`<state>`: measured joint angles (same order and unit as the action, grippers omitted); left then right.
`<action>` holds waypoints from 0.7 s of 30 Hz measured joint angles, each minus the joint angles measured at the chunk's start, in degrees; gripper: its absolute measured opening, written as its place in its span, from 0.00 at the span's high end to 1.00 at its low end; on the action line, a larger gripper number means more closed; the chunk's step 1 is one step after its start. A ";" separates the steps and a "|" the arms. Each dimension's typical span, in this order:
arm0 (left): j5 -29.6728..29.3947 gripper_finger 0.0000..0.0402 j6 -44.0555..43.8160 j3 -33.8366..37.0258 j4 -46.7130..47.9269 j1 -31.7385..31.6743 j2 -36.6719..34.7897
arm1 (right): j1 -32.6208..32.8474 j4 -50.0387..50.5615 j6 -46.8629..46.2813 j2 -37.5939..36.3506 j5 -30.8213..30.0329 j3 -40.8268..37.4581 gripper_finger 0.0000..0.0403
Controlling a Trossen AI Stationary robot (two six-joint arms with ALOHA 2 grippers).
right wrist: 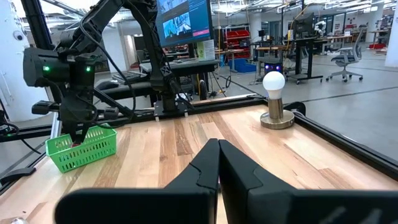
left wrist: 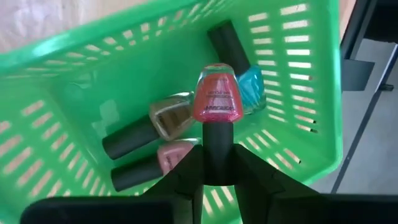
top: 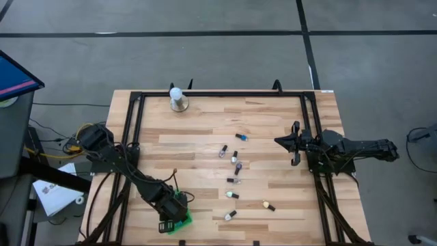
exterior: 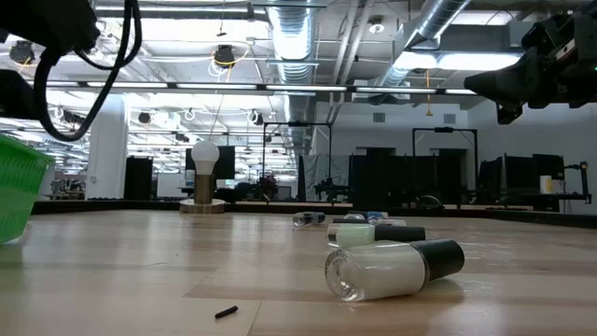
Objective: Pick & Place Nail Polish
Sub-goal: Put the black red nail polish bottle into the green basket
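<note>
Over the green basket [left wrist: 292, 124] at the table's near left corner, the left gripper [left wrist: 219, 163] points straight down and pinches the dark cap of a pink nail polish bottle [left wrist: 217, 93], whose glittery square body hangs just above three bottles lying inside: a teal one [left wrist: 250, 84], a tan one [left wrist: 168, 117] and a pale pink one [left wrist: 173, 152]. Out on the wooden table [top: 198, 147], several more small dark-capped bottles [top: 235, 179] lie scattered on their sides right of centre. At the right edge the right gripper [right wrist: 217, 163] waits with its fingers pressed together, raised above the boards and aimed across the table.
</note>
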<state>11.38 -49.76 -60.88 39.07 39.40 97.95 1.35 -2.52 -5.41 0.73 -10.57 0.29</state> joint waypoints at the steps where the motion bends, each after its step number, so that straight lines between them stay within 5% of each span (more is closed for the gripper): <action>1: 0.50 0.85 -0.06 0.00 -0.02 0.00 0.32 | 0.00 -0.02 0.00 0.00 0.02 0.00 1.00; 21: 2.16 0.65 -1.79 -0.01 -1.24 -0.44 -1.31 | 0.01 -0.02 -0.15 0.00 0.00 0.00 1.00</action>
<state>13.54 -51.55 -60.89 37.83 38.96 96.64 1.36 -2.55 -5.56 0.73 -10.57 0.29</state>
